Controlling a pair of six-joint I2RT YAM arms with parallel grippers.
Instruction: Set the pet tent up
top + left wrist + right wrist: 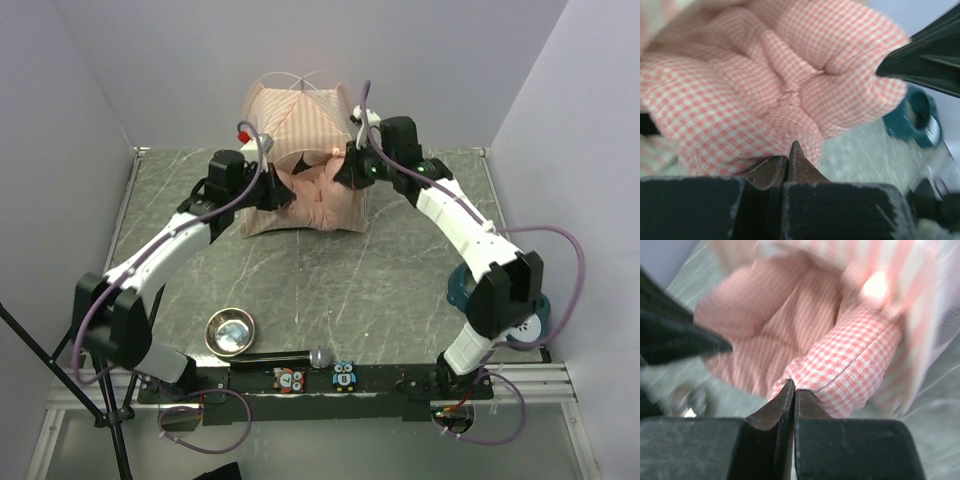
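We see the pet tent (300,115) standing at the middle of the table's (330,280) far edge, mouth toward us, with the left gripper (789,159) and right gripper (793,392) each clenched on the near edge of the checked cushion (790,75) lying crosswise in that mouth.

I count one pet tent (300,115), one checked cushion (322,195), one metal bowl (230,332), one teal ring (459,288), two owl tags (290,380) (344,376), my own two arms (165,245) (462,218).
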